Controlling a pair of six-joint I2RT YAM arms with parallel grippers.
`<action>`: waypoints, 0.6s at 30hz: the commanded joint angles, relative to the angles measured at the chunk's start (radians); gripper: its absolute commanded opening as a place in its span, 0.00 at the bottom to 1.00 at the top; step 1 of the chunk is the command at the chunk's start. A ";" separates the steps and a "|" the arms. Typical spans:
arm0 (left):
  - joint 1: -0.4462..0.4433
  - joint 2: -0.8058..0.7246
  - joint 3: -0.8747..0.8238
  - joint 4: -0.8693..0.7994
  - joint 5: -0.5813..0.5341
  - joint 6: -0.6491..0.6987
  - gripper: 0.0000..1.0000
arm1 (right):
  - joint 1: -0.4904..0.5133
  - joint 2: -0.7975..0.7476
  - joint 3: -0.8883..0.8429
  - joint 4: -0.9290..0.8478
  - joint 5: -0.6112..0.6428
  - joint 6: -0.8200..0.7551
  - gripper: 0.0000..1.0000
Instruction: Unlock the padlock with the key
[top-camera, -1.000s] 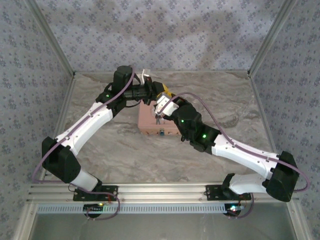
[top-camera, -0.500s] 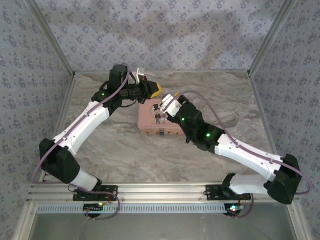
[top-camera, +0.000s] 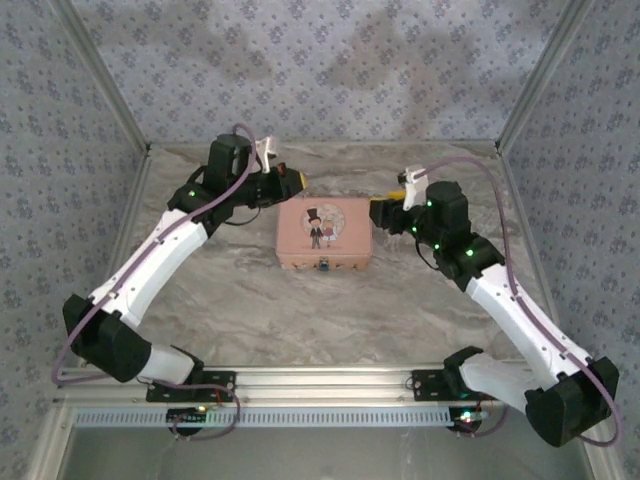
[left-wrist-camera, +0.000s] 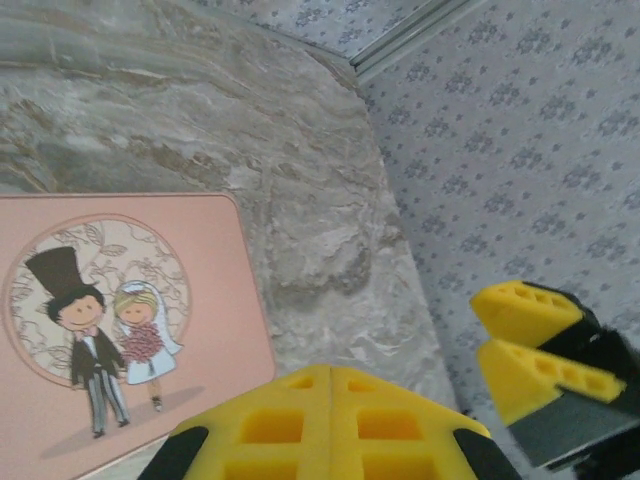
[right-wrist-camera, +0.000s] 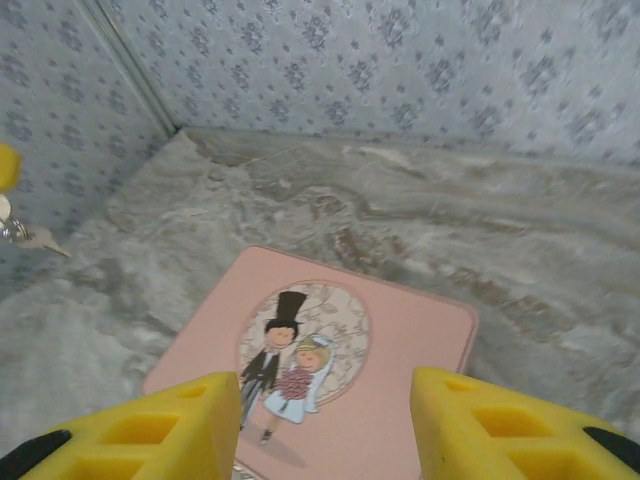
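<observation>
Pink against the marble, the tin (top-camera: 325, 232) sits mid-tabletop (top-camera: 220, 290), a little toward the far edge, and you can see the padlock (top-camera: 325, 265) as a bluish speck on the tin's near side. Your left gripper (left-wrist-camera: 330, 410) has its pads pressed together off the tin's far-left corner, with the key (right-wrist-camera: 33, 238) dangling from its tip. Your right gripper (right-wrist-camera: 320, 425) hovers by the tin's far-right corner, fingers apart and clear of the tin

Soft, even overhead light — faint shadows, no glare — wrist views blur close up
</observation>
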 joint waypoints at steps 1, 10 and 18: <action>-0.027 -0.044 -0.032 0.006 -0.075 0.131 0.00 | -0.053 0.020 -0.031 0.117 -0.257 0.259 0.50; -0.056 -0.094 -0.155 0.249 -0.016 0.092 0.00 | -0.091 0.092 -0.080 0.424 -0.461 0.571 0.56; -0.088 -0.134 -0.228 0.483 0.012 -0.026 0.00 | -0.069 0.158 -0.146 0.772 -0.509 0.792 0.55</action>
